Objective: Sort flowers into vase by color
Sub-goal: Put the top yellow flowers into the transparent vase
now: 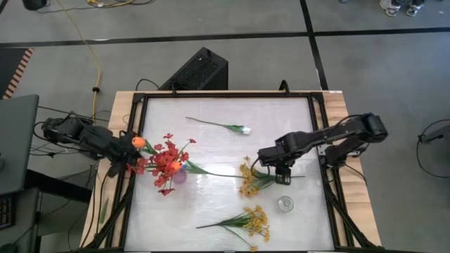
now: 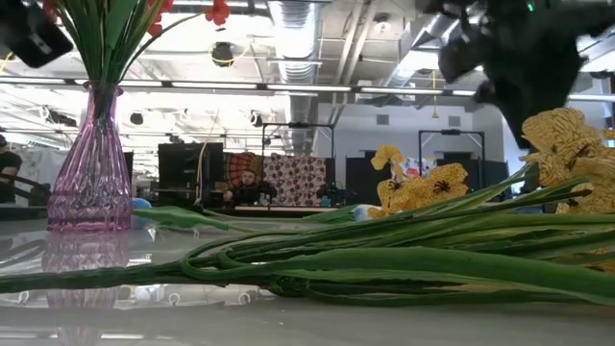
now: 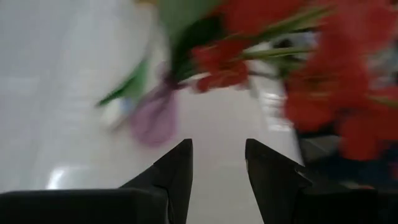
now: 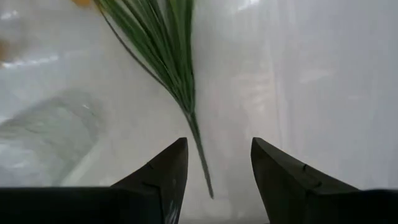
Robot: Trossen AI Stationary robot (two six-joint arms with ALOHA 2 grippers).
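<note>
The yellow spray [image 1: 250, 180] lies flat on the worktop with its thin green stem [image 4: 198, 148] running just ahead of and between the right gripper [image 4: 214, 163]'s parted, empty jaws; light, limp and springy, it is probably best pinched mid-stem, below the leaves.

Open empty left tool [image 3: 217, 165] before blurred red blossoms [image 3: 323, 68] and pink vase [image 3: 153, 118].

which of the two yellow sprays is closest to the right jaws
The yellow spray at mid-table, its stem end right beneath the right gripper; the other yellow spray lies apart, nearer the table's front edge.
</note>
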